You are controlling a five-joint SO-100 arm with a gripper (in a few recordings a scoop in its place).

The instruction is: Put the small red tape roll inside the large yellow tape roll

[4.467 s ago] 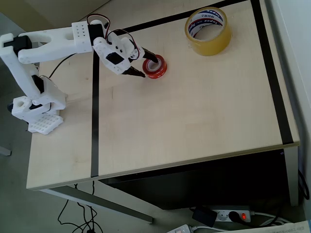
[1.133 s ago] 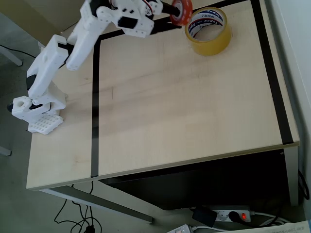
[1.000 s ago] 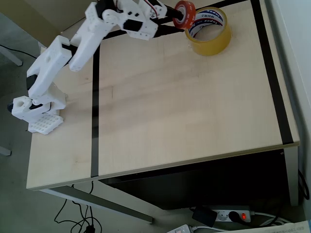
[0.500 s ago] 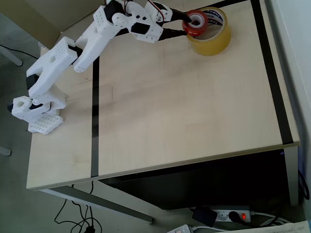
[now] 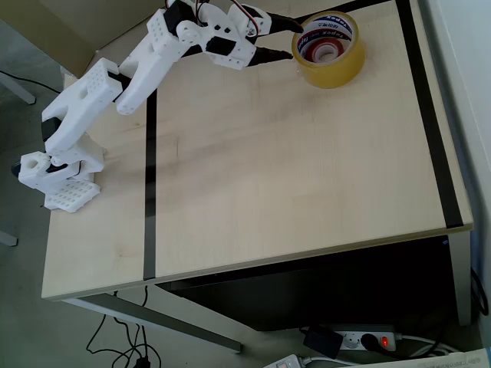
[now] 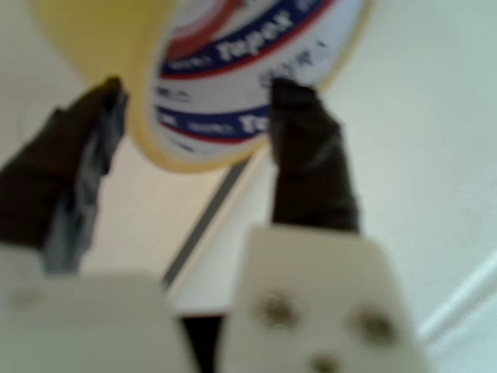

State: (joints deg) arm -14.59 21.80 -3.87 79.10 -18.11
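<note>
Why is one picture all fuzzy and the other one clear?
In the wrist view the camera sits very close, so the large yellow tape roll and the gripper look blurry; the overhead view is sharper, showing the small red tape roll inside the yellow one.

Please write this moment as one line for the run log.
gripper: open, empty, beside yellow tape roll | red tape roll: inside yellow roll, released | table: nothing else on it

Pale wooden table [image 5: 291, 176] crossed by black tape lines [image 5: 149, 192]; underneath, a power strip [image 5: 368, 339] glows red, cables [image 5: 123, 345] trailing the floor.
</note>
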